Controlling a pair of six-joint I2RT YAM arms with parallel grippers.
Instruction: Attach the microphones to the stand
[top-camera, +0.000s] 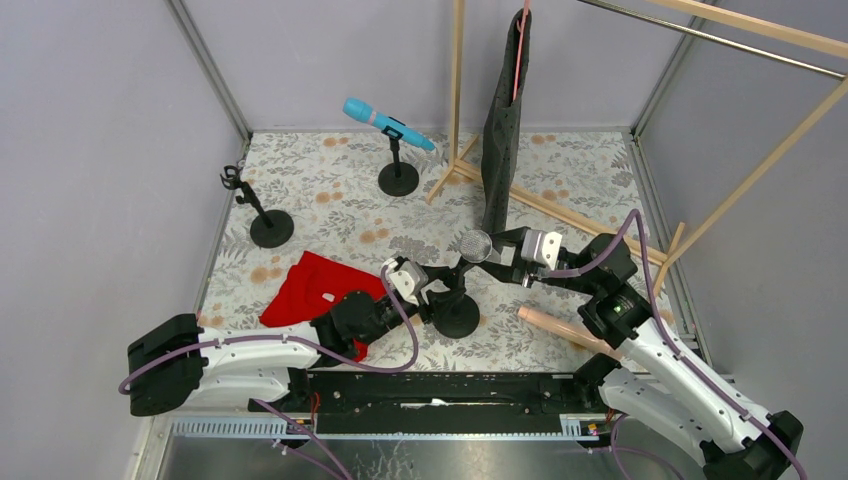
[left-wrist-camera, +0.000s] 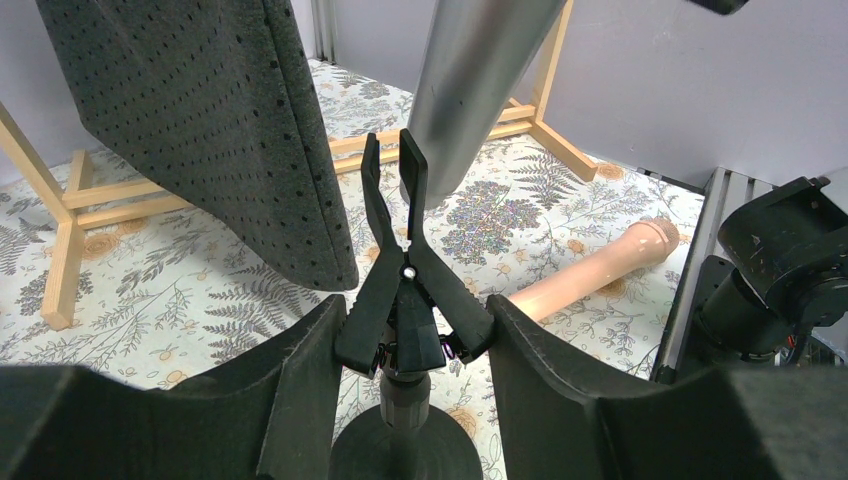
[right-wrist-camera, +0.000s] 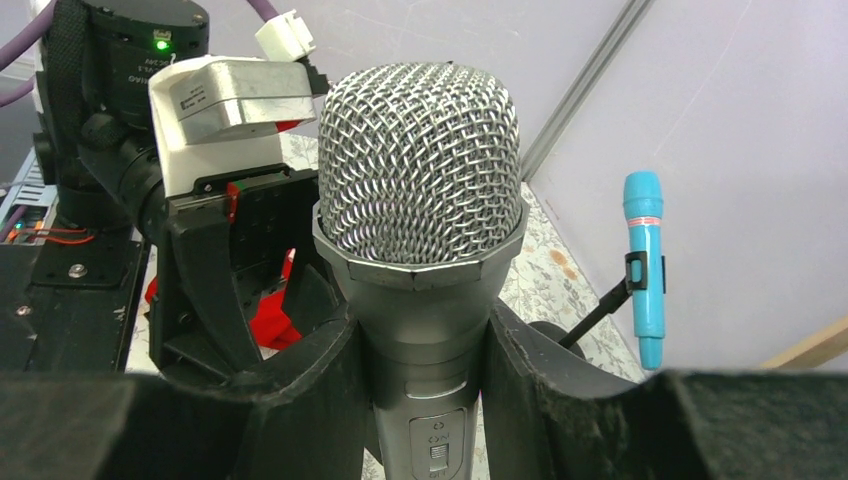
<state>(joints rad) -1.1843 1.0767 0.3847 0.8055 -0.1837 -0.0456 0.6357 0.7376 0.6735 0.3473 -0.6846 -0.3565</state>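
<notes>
Silver-grey metal handheld microphone (left-wrist-camera: 470, 80), clamped in the right gripper (right-wrist-camera: 420, 345), slants barrel-first from one o'clock toward the black spring clip (left-wrist-camera: 398, 265), whose levers the left gripper (left-wrist-camera: 412, 330) pinches.

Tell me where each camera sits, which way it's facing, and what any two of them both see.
Top external: above and behind the arm bases, looking down on the table; both arms show, left gripper and right gripper near the middle.
Left wrist: on the left arm, looking past its own fingers at the stand clip, toward the rack.
Right wrist: on the right arm, looking along its fingers up the silver microphone toward the left arm.
Shared: both wrist views show the silver microphone.
</notes>
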